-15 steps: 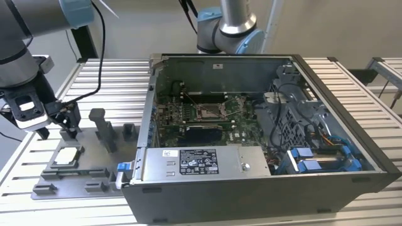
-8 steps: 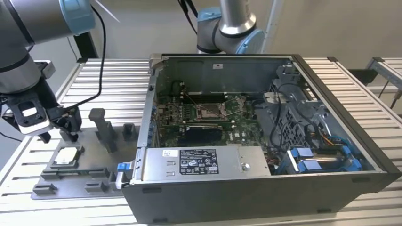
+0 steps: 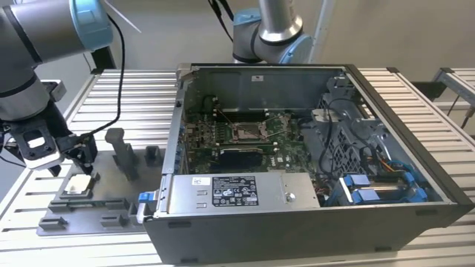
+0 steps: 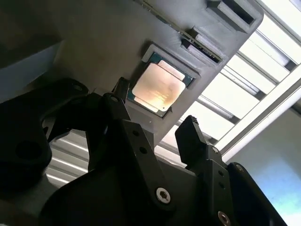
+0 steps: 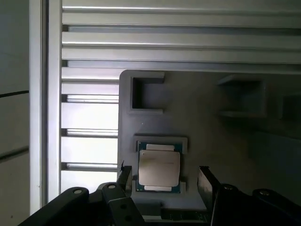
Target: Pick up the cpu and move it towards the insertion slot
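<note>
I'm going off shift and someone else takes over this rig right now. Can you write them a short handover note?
Gripper: open, one finger on either side of the cpu, not closed on it.
Cpu: lies flat, silvery face up, in its recess in the grey fixture tray.
Insertion slot: on the green board inside the open computer case, to the exterior view's right of the tray.
Done: gripper lined up over the cpu.
Left: the grasp, the lift and the move towards the slot.
</note>
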`<state>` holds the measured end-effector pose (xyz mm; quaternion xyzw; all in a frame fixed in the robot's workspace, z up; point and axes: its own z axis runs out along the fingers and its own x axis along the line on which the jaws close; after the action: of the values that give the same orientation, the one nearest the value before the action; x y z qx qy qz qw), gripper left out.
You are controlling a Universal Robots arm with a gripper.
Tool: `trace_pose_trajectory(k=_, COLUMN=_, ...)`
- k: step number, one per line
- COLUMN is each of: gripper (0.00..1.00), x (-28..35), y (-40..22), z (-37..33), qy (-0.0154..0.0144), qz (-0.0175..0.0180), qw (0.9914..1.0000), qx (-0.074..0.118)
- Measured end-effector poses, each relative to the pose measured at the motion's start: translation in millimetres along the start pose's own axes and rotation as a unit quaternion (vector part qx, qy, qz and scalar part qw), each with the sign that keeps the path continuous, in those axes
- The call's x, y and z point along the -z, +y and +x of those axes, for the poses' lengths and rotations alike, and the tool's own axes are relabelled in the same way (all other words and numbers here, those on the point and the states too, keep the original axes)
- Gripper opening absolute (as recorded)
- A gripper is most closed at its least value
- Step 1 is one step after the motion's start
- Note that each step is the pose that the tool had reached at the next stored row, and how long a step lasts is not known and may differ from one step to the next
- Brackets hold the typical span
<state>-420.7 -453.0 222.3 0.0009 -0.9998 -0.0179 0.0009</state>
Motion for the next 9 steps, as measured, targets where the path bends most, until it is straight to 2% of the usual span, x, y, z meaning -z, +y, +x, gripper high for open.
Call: trace_pose_trajectory(k=9, gripper=1.0, x=-14.4, y=-1.1, z=1.6, qy=0.0001, qz=0.0, qw=1.0, qx=0.0)
